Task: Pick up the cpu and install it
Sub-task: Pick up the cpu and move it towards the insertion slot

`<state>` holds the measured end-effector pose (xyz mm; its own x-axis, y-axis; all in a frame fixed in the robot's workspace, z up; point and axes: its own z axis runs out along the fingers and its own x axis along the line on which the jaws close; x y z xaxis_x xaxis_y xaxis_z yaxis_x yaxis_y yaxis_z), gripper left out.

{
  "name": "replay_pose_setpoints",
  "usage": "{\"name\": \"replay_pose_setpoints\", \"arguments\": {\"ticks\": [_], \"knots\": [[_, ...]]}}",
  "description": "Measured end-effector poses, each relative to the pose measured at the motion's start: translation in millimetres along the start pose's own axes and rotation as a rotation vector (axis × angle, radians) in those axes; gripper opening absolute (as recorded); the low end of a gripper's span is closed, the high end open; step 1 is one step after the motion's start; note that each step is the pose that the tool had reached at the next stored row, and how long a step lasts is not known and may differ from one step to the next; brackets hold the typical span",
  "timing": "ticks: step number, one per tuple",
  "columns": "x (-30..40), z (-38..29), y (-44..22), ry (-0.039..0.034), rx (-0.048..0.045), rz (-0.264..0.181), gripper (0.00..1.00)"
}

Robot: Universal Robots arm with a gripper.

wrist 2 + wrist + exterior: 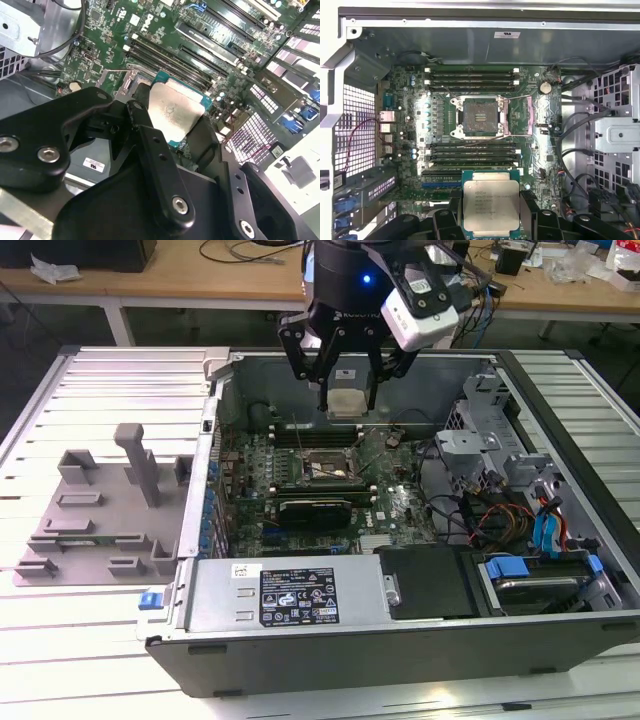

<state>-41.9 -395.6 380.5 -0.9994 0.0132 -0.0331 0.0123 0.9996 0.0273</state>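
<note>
Exterior view: an open computer case (400,645) lies on its side on a slatted desk (110,370), and the hand (345,400) hangs over its far half, above the motherboard (405,505). Below the hand and a little nearer the camera sits the black-framed socket (330,470), its lid up and its contact field bare. In the first wrist view, 2 banks of memory slots (472,77) flank the socket (480,117), and a thin wire lever (490,141) runs along its edge on the side nearer the hand. A round coin cell (545,86) sits off to 1 side of the socket.

Around the hand inside the case are a drive cage (480,445) toward the exterior view's right, with red and black cables (490,518) and blue-tabbed bays (530,570) past it. The power supply box (290,595) lies along the case wall nearest the camera. Well apart from the hand, outside the case on the exterior view's left, a grey moulded fixture (100,510) rests on the desk.

The hand is closed on the cpu (491,207), its 2 black fingers (534,215) pressing opposite edges so that the jaws stand only as far apart as the chip is wide. The cpu's silvery top plate faces up toward the wrist. It hangs clear of the board, not seated, with 1 memory bank showing between it and the socket.
</note>
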Motion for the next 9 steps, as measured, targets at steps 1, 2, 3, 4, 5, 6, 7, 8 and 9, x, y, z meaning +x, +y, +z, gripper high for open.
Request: {"name": "replay_pose_setpoints", "arguments": {"ticks": [1,2,3,4,5,6,7,8,9], "knots": [[-0.1,0.5,0.0,0.0000,0.0000,0.000,0.54],[-0.2,1.4,0.0,0.0000,0.0000,0.000,0.54],[-0.4,2.9,-0.1,0.0000,0.0000,0.000,0.54],[-0.4,5.5,-0.1,0.0000,-0.0001,0.000,0.54],[-0.4,7.1,0.2,0.0000,0.0001,0.000,0.54],[-0.2,9.9,1.2,0.0000,-0.0002,0.000,0.54],[-0.1,11.6,2.3,0.0000,-0.0004,0.000,0.54],[-0.1,12.6,3.1,0.0000,-0.0004,0.000,0.54],[0.0,14.3,5.0,0.0000,-0.0006,0.000,0.54]]}}
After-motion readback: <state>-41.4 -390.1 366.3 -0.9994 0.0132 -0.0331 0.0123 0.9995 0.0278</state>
